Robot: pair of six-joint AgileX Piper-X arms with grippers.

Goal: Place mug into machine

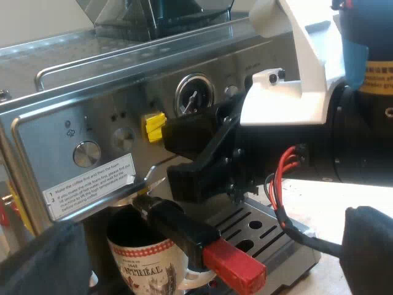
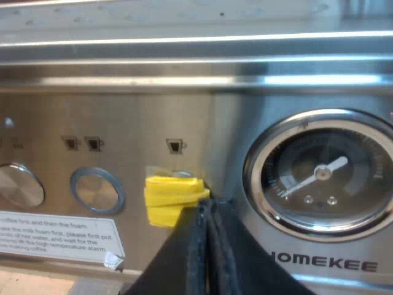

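A white mug point(image 1: 147, 263) with red trim and dark lettering stands on the machine's drip tray point(image 1: 261, 228), right under the metal holder. The holder is locked into the espresso machine point(image 1: 123, 80), and its dark handle point(image 1: 184, 230) with the red end sticks out over the mug. My left gripper point(image 1: 206, 261) is open, its fingers point(image 1: 43, 261) wide apart on either side of the mug and handle, touching neither. My right gripper point(image 2: 207, 206) is shut, its tips at a yellow-taped button point(image 2: 172, 196) on the panel; its black fingers point(image 1: 187, 132) hang above the mug.
The steel front panel carries round knobs point(image 2: 97, 189), a pressure gauge point(image 2: 319, 175) and a white instruction label point(image 2: 58, 236). The bean hopper point(image 1: 153, 15) sits on the machine's top. The right arm's white and black body point(image 1: 307, 104) crosses in front of the panel.
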